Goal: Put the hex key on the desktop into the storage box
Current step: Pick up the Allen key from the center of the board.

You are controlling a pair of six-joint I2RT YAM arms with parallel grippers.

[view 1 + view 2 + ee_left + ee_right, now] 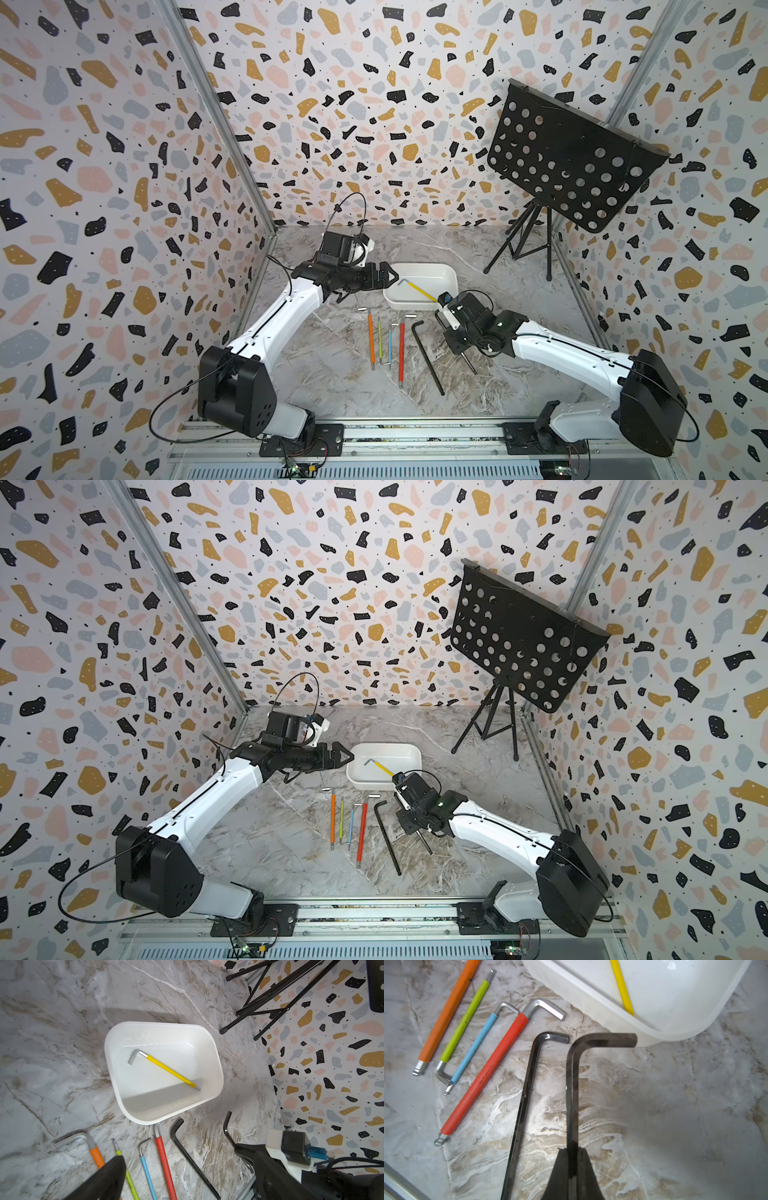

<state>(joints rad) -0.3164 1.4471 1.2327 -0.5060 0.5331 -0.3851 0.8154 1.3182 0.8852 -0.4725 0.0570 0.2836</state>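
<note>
Storage box (158,1095): open from above, though the yellow hex key (170,1070) lies diagonally across its floor, leaving bare floor on either side. The left gripper (392,276) stands at the box's left rim. The right gripper (572,1155), clamped on the held black hex key (572,1084), crowds the near right corner. That key's short arm reaches the near wall; contact not determinable. Just before the box, the orange hex key (370,336), green hex key (380,338), blue hex key (390,345), red hex key (402,351) and lying black hex key (428,361) form a tight row with narrow gaps. The desktop (332,386) is bare between this row and the front rail (415,436), and behind the box. The music stand (582,129) plants its tripod legs (549,249) in the right rear corner.
</note>
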